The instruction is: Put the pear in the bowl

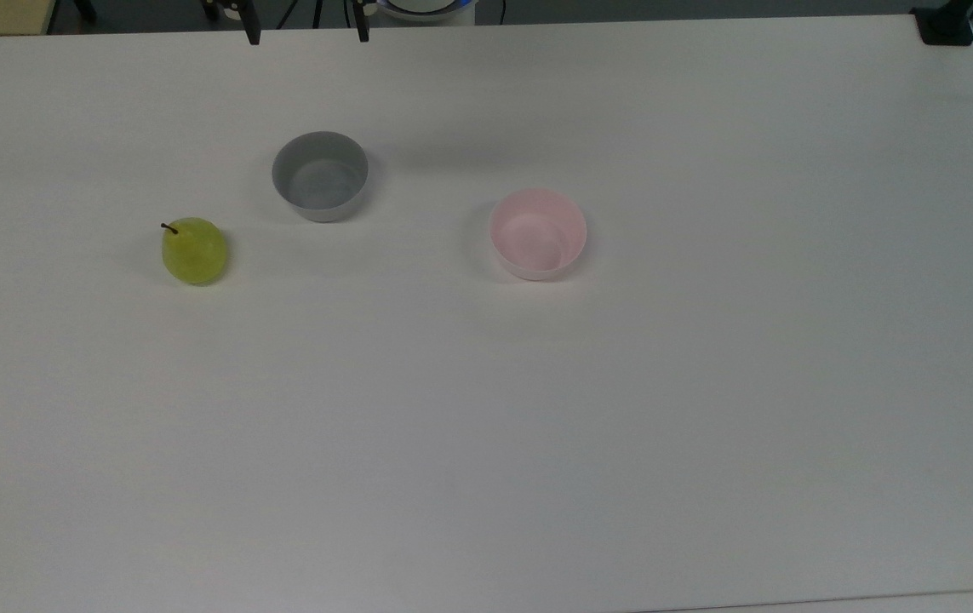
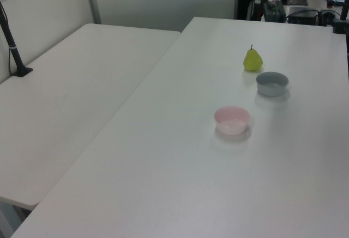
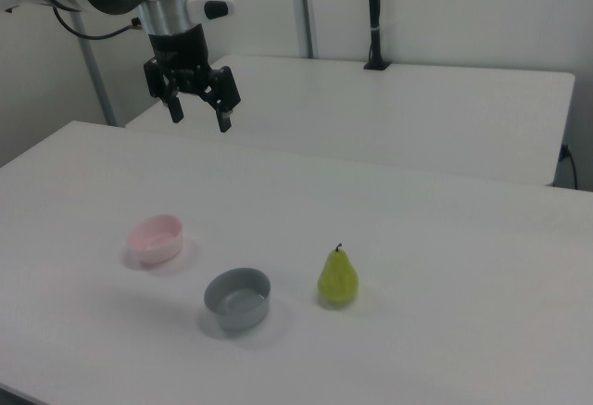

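Nothing is done yet as I read it: my gripper hangs high with fingers spread and empty, the pear stands on the table at the top view's left, well apart from the empty pink bowl.

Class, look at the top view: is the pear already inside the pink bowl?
No. The pear sits on the table, with the grey bowl between it and the pink bowl.
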`<state>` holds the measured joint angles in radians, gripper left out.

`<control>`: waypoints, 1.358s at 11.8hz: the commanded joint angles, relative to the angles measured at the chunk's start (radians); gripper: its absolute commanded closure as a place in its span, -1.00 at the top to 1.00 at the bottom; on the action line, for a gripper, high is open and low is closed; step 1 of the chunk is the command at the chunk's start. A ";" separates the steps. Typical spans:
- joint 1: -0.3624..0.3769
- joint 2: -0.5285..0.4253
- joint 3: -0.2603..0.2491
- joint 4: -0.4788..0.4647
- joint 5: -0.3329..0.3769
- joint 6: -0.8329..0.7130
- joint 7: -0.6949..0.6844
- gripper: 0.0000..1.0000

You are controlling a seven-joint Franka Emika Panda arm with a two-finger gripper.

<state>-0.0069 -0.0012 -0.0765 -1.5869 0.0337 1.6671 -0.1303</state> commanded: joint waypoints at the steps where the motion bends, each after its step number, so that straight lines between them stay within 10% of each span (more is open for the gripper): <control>1: 0.001 -0.016 0.008 -0.025 -0.011 0.020 -0.008 1.00; 11: -0.007 -0.014 0.008 -0.025 -0.008 0.020 -0.034 1.00; 16: -0.073 -0.003 0.001 -0.024 -0.017 0.020 -0.366 1.00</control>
<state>-0.0421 0.0015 -0.0757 -1.5884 0.0315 1.6671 -0.3792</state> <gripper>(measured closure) 0.000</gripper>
